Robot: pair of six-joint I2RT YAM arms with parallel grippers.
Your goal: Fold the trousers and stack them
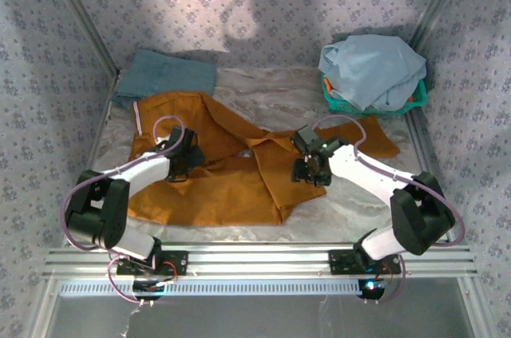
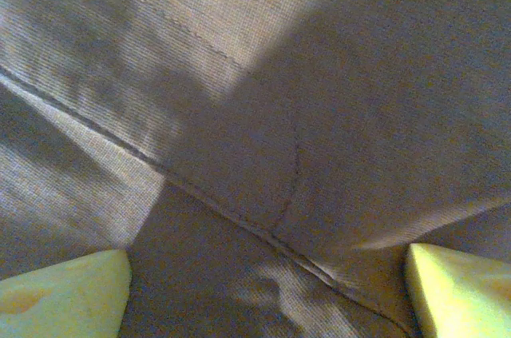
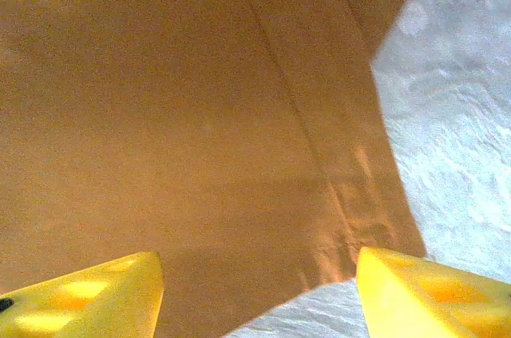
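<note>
Left gripper (image 1: 186, 159): positioned low over the left half of the trousers (image 1: 215, 186). The trousers lie spread and partly folded across the middle of the table (image 1: 343, 210). In the left wrist view the fingers (image 2: 64, 294) stand wide apart above a stitched seam of the cloth. Nothing is clamped between them. Whether the tips touch the cloth cannot be told.

Right gripper (image 1: 310, 164): positioned over the trouser leg folded in at the right. In the right wrist view the fingers (image 3: 435, 294) stand well apart above the hemmed edge of that leg, next to bare table. Nothing is gripped
</note>
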